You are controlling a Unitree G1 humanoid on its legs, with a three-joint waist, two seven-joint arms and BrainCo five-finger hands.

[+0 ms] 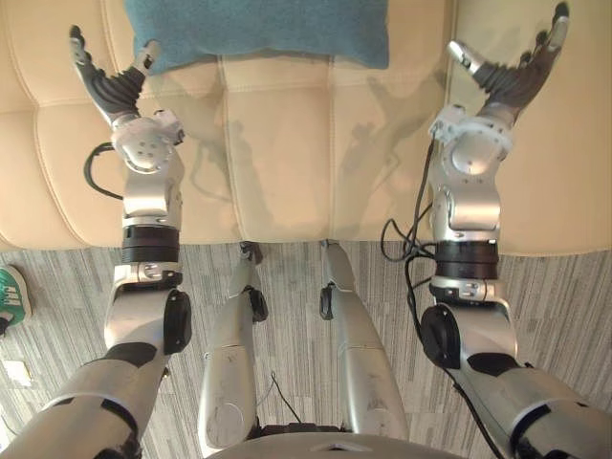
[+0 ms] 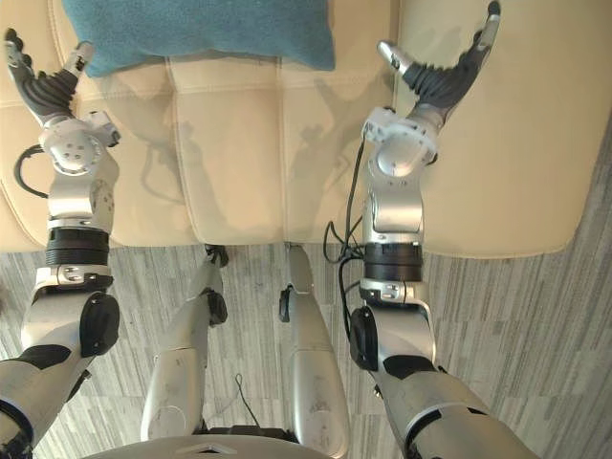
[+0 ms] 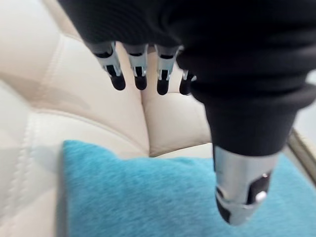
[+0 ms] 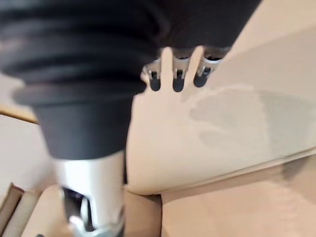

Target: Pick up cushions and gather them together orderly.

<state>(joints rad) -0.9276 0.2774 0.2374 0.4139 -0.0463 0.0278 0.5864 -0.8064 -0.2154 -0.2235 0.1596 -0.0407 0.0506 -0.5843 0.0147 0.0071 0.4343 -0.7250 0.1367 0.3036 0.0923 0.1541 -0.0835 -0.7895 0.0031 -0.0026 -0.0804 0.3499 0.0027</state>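
Note:
A teal cushion point(image 1: 258, 29) lies on the cream sofa's seat point(image 1: 287, 163), towards its back. It also fills the near part of the left wrist view as the teal cushion point(image 3: 148, 197). My left hand point(image 1: 107, 81) is raised over the seat just left of the cushion's near corner, fingers straight and spread, holding nothing. My right hand point(image 1: 516, 69) hovers open above the right seat section, well to the right of the cushion. In the wrist views the left hand point(image 3: 138, 74) and the right hand point(image 4: 177, 79) have straight fingers over bare upholstery.
The sofa's front edge point(image 1: 287, 241) runs across the view, with grey striped floor point(image 1: 287, 316) below it. A green shoe point(image 1: 11, 296) lies on the floor at the far left. A seam point(image 1: 449, 115) divides the middle and right seat sections.

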